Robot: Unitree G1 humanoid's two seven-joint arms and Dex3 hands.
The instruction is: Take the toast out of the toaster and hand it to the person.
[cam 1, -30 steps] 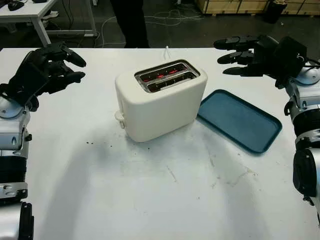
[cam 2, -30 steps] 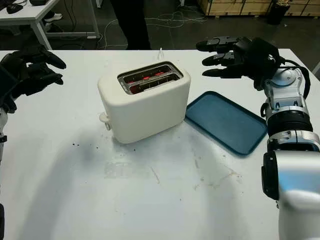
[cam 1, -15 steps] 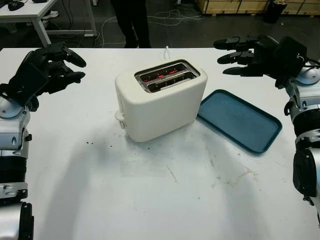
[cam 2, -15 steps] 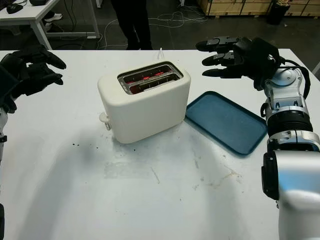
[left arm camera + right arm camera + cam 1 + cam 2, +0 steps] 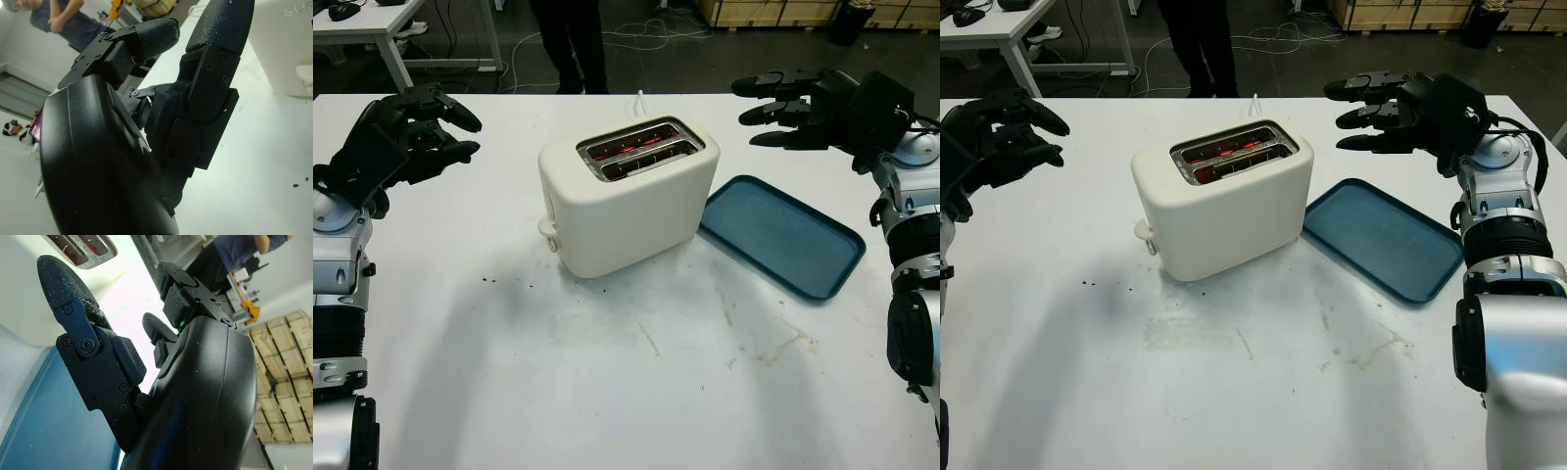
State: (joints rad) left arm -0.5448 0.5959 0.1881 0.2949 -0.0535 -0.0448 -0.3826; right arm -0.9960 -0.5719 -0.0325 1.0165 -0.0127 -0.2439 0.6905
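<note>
- The toaster (image 5: 628, 194) stands mid-desk (image 5: 607, 372), slots glowing; I cannot make out toast in them.
- Its slots run left to right, tilted away rightward.
- The right robot hand (image 5: 793, 96), open and empty, hovers nearer, beyond the blue tray (image 5: 781, 235).
- The left robot hand (image 5: 416, 132), nearly closed, hangs farther left.

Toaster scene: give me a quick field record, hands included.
toaster: cream, mid-table, slots glowing red, no toast visible
tray: blue, on the table to the toaster's right, holds nothing
left hand: nearly closed, raised left of the toaster
right hand: open, raised beyond the tray
person: standing behind the table
</note>
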